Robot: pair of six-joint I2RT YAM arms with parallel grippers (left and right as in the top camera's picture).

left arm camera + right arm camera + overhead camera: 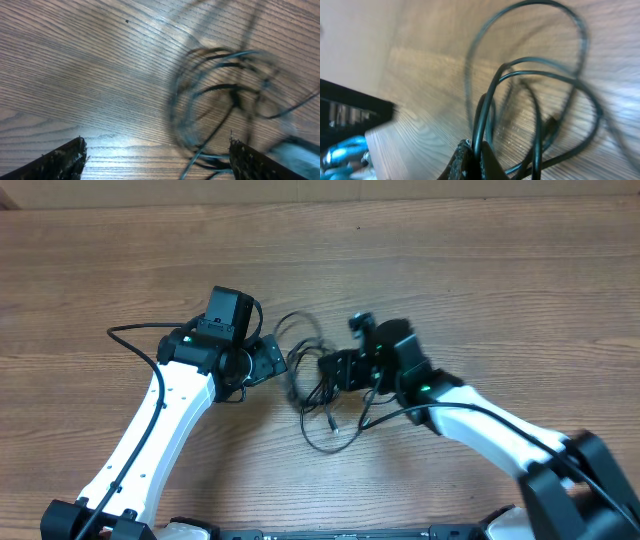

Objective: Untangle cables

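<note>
Pale wood-grain table [480, 260] fills every view, softly lit

Blurred cables, cropped fingers

In the left wrist view the cables [225, 100] blur in a loose tangle at 3 o'clock, with several loops still traceable. The left gripper [157, 160] shows only two tips, cut off at 6 o'clock. In the right wrist view the right gripper [472, 162] is cropped at 6 o'clock, and a blurred dark-and-blue shape [345, 135] runs off at 8 o'clock. Overhead, plug ends are too small to tell.
</note>
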